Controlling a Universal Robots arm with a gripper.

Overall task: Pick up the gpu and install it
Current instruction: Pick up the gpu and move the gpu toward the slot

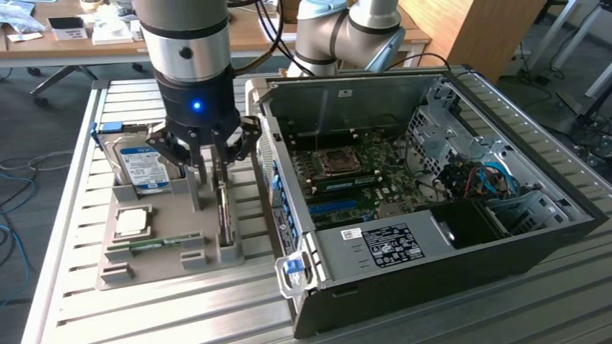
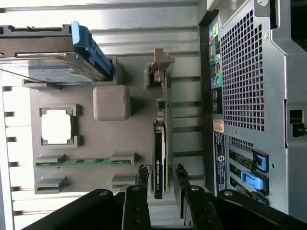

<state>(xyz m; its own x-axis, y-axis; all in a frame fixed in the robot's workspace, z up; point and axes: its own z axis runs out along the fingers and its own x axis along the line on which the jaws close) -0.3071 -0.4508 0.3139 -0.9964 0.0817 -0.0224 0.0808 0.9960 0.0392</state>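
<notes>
**Status.** The gripper (image 1: 212, 168) hung over the grey parts tray (image 1: 143, 276). It was open and held nothing. Its fingers (image 2: 142, 178) straddled the upper edge of the gpu (image 2: 159, 143), with a visible gap on each side in the wrist view.

**Location of the part.** The positions below are read as a clock dial centred on the tray in the exterior view.
- The gpu (image 1: 226, 215) stood on edge in its slot at 3 o'clock.
- The hard drive (image 1: 143, 168) stood at 12 o'clock.
- The processor (image 1: 132, 221) lay at 9 o'clock.
- The memory stick (image 1: 153, 244) lay at 6 o'clock.
- The open computer case (image 1: 535, 236) stood just beyond the gpu, also at 3 o'clock.

**Hazards (assessment).**
1. Uneven closure. If one finger met the card before the other, the card would probably be levered sideways in its slot and jam against the tray supports.
2. Poor purchase. The card was thin, and one face carried the black cooler. A grip partly on the board and partly on the cooler could slip or tilt the card.
3. Snagging. The pale end bracket (image 2: 162, 60) sat in a tray post, so a lift that was not straight could catch it and drag the tray.
4. Collision. The case wall was near, so sideways travel at low height risked striking it.
</notes>
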